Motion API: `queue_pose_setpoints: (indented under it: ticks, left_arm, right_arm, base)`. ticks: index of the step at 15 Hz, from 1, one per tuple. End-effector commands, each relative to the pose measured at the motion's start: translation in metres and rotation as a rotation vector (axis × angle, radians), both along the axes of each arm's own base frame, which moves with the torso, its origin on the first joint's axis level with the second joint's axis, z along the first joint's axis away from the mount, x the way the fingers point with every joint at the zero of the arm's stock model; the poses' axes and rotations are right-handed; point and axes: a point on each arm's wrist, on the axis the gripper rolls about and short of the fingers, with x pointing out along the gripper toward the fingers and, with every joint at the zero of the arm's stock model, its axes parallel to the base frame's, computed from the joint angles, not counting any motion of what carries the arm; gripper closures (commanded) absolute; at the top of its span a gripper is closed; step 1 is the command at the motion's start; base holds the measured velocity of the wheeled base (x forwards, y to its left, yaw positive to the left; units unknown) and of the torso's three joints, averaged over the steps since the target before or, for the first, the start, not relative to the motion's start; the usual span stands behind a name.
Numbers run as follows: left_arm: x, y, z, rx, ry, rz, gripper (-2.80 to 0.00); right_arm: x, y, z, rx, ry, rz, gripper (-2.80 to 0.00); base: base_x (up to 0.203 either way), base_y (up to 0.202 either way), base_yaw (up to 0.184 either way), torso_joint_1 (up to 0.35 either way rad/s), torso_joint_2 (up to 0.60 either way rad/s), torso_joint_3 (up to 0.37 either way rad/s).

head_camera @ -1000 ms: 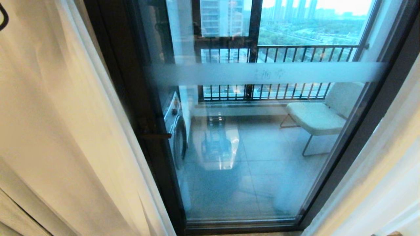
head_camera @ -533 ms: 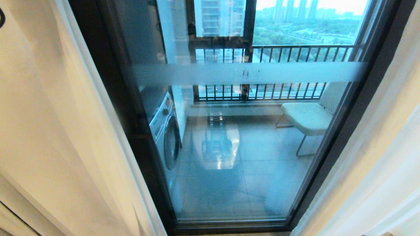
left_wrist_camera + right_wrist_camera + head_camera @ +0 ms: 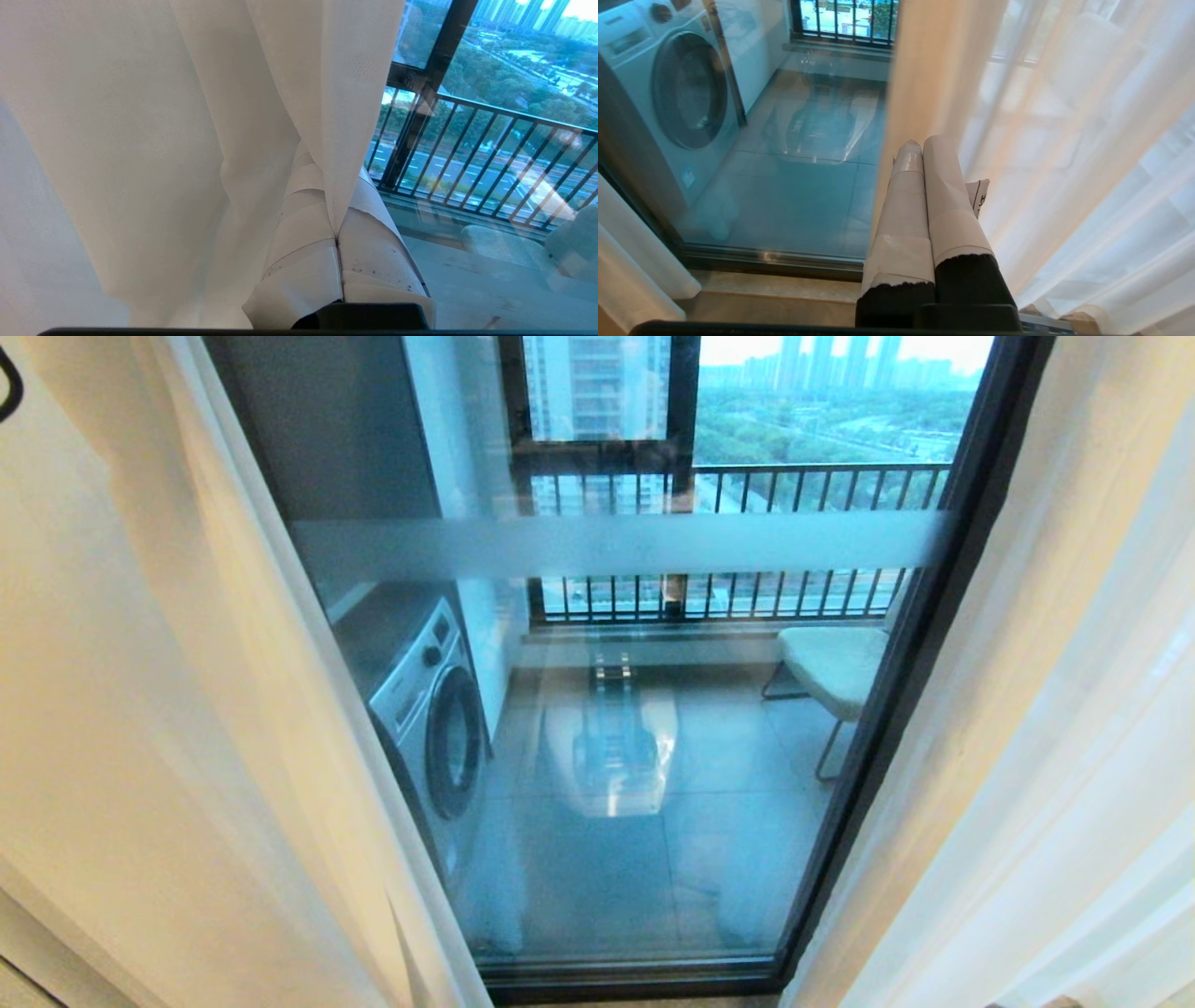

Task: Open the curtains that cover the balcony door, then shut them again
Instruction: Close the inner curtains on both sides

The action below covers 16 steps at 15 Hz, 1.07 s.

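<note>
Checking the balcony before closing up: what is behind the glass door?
Behind the balcony door: a washing machine, a pale chair, a tiled floor and a dark railing. The curtains cover whatever lies farther to either side.

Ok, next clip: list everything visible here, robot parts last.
thin white see-through sheers: two panels, white, drawn to either side
tall clear glass balcony door: one, dark frame, frosted band, centre
front-loading washing machine: one, silver-grey, balcony left
padded chair: one, pale, balcony right
dark barred railing: one, black, balcony's far edge
left gripper: white-taped, shut on sheers
right gripper: white-taped, shut, empty, beside the right sheer
</note>
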Motion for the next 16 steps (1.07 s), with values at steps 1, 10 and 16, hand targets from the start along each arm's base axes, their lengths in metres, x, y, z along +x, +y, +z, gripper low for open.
queue_pose_setpoints:
  ticks: [1,10,16]
  left_arm:
    - [0.0003,-0.0005,-0.0003,-0.001,0.002,0.001,0.0]
    - [-0.0023,0.0004,0.0013,0.006,-0.003,0.006,0.0]
    - [-0.0021,0.0004,0.001,0.007,-0.003,0.006,0.0]
  right_arm:
    - [0.0001,0.0,0.0,-0.001,0.002,0.001,0.0]
    - [0.0001,0.0,0.0,-0.001,0.002,0.001,0.0]
    - [0.0001,0.0,0.0,-0.001,0.002,0.001,0.0]
  base:
    - [0.0,-0.195,0.005,0.007,0.0,0.002]
    - [0.0,-0.193,0.0,0.004,0.0,0.003]
    - [0.0,-0.192,0.002,0.002,0.0,0.0]
